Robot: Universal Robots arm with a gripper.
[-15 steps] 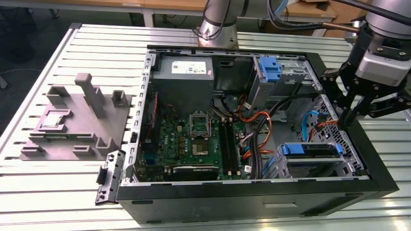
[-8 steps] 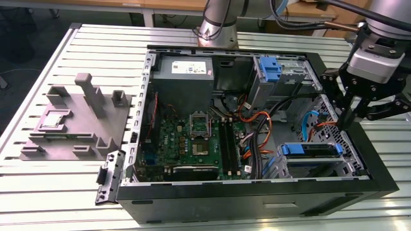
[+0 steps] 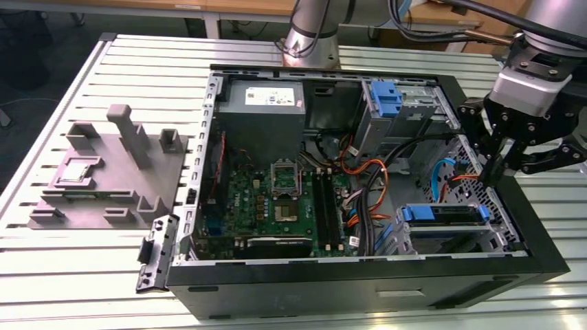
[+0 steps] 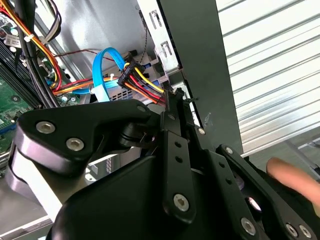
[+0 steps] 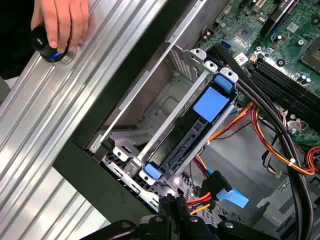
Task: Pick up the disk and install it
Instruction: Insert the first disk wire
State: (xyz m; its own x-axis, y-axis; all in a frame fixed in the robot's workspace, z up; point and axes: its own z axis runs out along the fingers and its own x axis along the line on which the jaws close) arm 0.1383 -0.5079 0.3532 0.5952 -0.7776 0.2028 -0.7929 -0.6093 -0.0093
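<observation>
Disk (image 3: 443,214) sat in the case's (image 3: 367,275) bay in the exterior view, with the gripper (image 3: 500,172) above its far wall. In both wrist views its fingers (image 4: 175,145) were nearly shut, gripping something thin; the first wrist view showed the disk (image 5: 185,135) bracketed.

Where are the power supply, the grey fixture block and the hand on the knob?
Power supply (image 3: 264,110): exterior view, on its grey top below the white label.
Fixture block (image 3: 110,175): exterior view, on its flat base.
Hand (image 5: 62,20): first wrist view, on the fingers over the black knob.
</observation>
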